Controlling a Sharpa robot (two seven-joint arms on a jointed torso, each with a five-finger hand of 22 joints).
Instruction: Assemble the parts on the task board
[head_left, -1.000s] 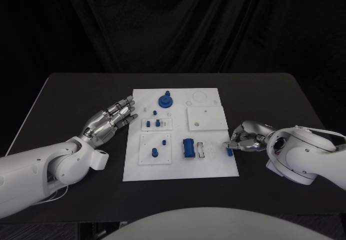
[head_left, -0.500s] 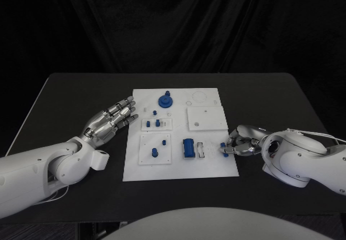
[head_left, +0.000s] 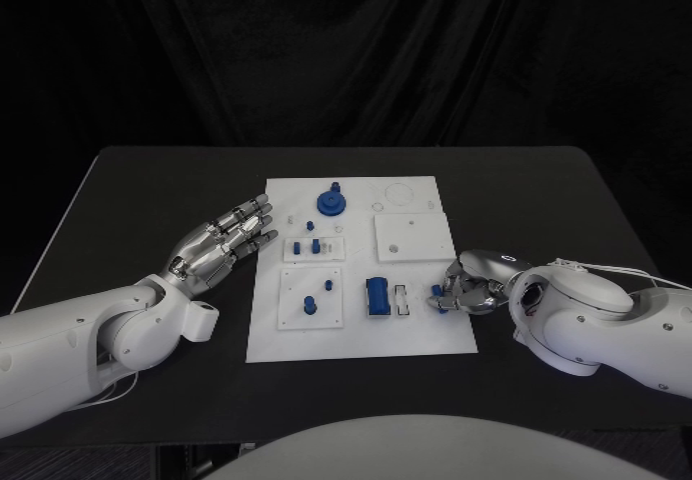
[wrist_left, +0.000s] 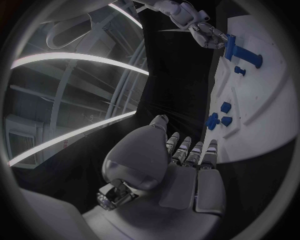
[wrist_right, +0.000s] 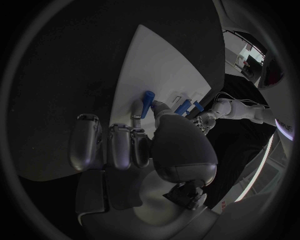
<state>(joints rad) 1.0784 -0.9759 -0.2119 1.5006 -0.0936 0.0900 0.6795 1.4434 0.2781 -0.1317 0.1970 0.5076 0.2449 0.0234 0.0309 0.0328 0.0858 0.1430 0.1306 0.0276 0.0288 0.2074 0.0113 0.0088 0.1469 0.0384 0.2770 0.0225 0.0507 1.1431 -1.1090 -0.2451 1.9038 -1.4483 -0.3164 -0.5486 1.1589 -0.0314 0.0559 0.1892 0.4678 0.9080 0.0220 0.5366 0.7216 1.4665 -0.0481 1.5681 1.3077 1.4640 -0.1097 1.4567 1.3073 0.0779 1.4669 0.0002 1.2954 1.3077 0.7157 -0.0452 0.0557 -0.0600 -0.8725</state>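
Right hand (head_left: 473, 283) at the task board's (head_left: 361, 335) right edge, fingers curled around a small blue part (head_left: 440, 301), pinching it over the white surface; same grip seen from the right wrist view, blue part (wrist_right: 148, 103) between fingertip and thumb, touching the board (wrist_right: 162, 65) or clear of it — cannot tell which. Left hand (head_left: 219, 243) held flat beside the board's left edge, fingers spread and straight, gripping nothing, resting over the black desk (head_left: 159, 200). On the board: a round blue piece (head_left: 332, 203) near the far end, small blue pegs (head_left: 306, 246) on a square inset, two more (head_left: 316, 296) on a narrow inset beyond it, a taller blue block (head_left: 376, 297) just left of the held part. No legible writing anywhere. Held part mostly covered by the fingers, shape hard to make out. Dark curtain (head_left: 346, 70) behind the desk.
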